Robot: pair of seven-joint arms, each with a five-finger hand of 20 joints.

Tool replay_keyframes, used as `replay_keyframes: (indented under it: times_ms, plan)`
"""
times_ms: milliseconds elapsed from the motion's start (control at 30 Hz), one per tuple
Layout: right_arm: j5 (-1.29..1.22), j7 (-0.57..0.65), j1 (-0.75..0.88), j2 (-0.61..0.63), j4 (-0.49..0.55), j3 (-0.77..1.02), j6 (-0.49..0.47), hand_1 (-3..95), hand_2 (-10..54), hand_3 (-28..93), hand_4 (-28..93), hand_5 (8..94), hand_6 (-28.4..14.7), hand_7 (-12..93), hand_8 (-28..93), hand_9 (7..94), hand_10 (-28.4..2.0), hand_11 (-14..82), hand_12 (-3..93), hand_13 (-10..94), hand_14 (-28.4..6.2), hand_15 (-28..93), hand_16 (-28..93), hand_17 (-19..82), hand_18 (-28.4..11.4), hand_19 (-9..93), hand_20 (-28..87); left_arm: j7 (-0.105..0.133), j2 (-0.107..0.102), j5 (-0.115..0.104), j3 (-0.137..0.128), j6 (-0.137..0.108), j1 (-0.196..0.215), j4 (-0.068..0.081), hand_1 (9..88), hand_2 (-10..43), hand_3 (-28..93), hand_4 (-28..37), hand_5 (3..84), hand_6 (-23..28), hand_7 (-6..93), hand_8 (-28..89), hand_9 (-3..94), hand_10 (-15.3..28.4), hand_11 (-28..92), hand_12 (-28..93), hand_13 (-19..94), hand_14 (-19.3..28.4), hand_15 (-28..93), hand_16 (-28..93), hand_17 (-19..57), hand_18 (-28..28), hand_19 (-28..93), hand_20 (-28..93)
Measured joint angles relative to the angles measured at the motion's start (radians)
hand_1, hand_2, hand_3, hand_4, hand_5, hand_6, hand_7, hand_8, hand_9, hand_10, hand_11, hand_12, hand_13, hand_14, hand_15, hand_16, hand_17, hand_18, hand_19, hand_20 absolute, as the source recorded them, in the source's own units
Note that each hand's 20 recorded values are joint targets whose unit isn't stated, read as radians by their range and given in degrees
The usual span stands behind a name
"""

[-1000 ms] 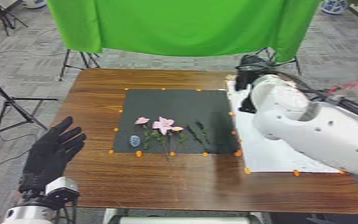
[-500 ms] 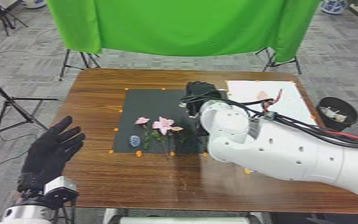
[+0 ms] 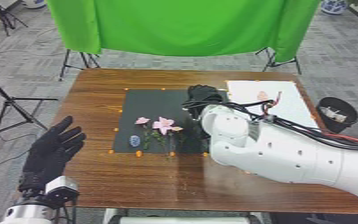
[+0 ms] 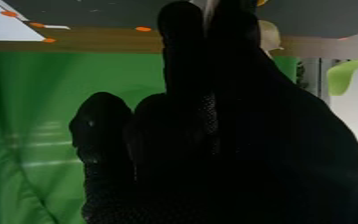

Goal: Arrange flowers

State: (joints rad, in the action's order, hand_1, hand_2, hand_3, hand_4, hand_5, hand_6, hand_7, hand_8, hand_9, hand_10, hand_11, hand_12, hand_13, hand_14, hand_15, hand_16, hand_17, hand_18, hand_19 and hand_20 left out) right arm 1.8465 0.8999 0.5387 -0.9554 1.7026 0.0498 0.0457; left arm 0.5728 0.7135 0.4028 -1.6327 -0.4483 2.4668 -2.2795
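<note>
My left hand (image 3: 53, 152) rests open beside the table's left edge. Over the back right part of the dark mat (image 3: 158, 97), my right hand (image 3: 204, 94) is low. In the right wrist view, my right hand (image 4: 220, 125) has its fingertips close together on a pale thing (image 4: 269, 37), a cream bit of which sticks out beside them. Two pink flowers, the small one (image 3: 142, 120) and the large one (image 3: 164, 125), lie on the mat with green stems (image 3: 147, 139). Near them is a blue patterned oval (image 3: 135, 140). The right arm covers the mat's right side.
A white sheet (image 3: 286, 102) with a small pinkish shape (image 3: 262, 95) lies at the back right. Orange markers line mat and sheet. A black bin (image 3: 337, 111) stands beyond the table's right edge. A green cloth (image 3: 189, 25) hangs behind the brown table (image 3: 113, 185).
My right hand has gone from the white sheet leftward onto the dark mat's back right part, uncovering the sheet and the bin. Since then it has shifted only slightly. The left hand has kept still.
</note>
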Motion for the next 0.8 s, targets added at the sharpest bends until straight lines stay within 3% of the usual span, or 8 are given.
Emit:
replay_keyframes:
  times_ms: [167, 367, 500, 800]
  plan:
    - [0.01, -0.008, 0.018, 0.013, 0.032, 0.022, -0.078, 57.1, -9.5, 73, -26, 66.2, -3.2, 29, 4, 78.5, -10.8, 10.9, 32.5, 77, -3.8, 78, 16, 55, -15.0, 93, 36, -0.007, 0.009, 0.006, -0.003, 0.001, 0.0, 0.0, 30.4, 7.0, 66, -20.8, 39.1, 10.4, 10.0, -8, 32.5, 19.1, 29, 10, 18, 23.8, 49, -12, -9.4, 20.5, 44, 8]
    - [0.016, -0.01, 0.028, 0.014, 0.037, 0.019, -0.078, 53.4, -9.5, 76, -26, 61.5, -3.5, 24, 0, 68.9, -13.8, 19.6, 23.6, 73, -5.4, 78, 15, 53, -14.8, 93, 35, -0.009, 0.01, 0.009, -0.002, 0.003, -0.001, 0.0, 30.4, 6.9, 66, -20.7, 39.1, 10.4, 10.0, -8, 32.5, 19.1, 29, 10, 18, 23.8, 49, -12, -9.4, 20.6, 44, 8]
    - [0.018, -0.007, 0.024, 0.014, 0.036, 0.008, -0.074, 52.0, -9.5, 78, -26, 59.7, -3.8, 23, -11, 63.7, -15.8, 25.3, 17.9, 71, -5.5, 77, 17, 52, -14.4, 93, 34, -0.011, 0.012, 0.012, 0.002, 0.003, -0.005, 0.0, 30.4, 6.8, 66, -20.7, 39.1, 10.4, 10.1, -8, 32.6, 19.1, 29, 10, 18, 23.8, 49, -12, -9.4, 20.6, 44, 8]
    - [0.013, 0.002, 0.013, 0.029, 0.052, 0.007, -0.085, 52.0, -9.5, 78, -26, 56.6, -4.6, 23, -12, 58.7, -17.9, 24.2, 16.1, 68, -5.7, 77, 17, 51, -14.6, 93, 34, 0.005, 0.001, 0.0, 0.006, 0.002, 0.0, 0.0, 30.5, 6.7, 66, -20.6, 39.0, 10.4, 10.0, -8, 32.6, 19.1, 29, 11, 18, 23.8, 49, -12, -9.4, 20.6, 44, 8]
